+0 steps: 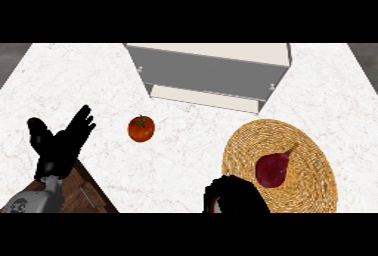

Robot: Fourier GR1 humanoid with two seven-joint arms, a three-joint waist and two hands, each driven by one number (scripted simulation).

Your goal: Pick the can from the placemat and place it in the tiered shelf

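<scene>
The right hand (235,194) curls at the placemat (310,150) edge, perhaps round the can (214,204); a pear (274,168) lies beside it. The left hand (63,142) rests open. A tomato (141,128) sits before the tiered shelf (210,75).

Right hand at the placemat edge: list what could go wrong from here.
1. The right hand curls round something red that it mostly hides; whether that is the can cannot be told, so the hold may be off-centre.
2. The dark red pear lies close beside it on the woven placemat; lifting could nudge it.
3. The tiered shelf stands just beyond the placemat, a short carry.
</scene>
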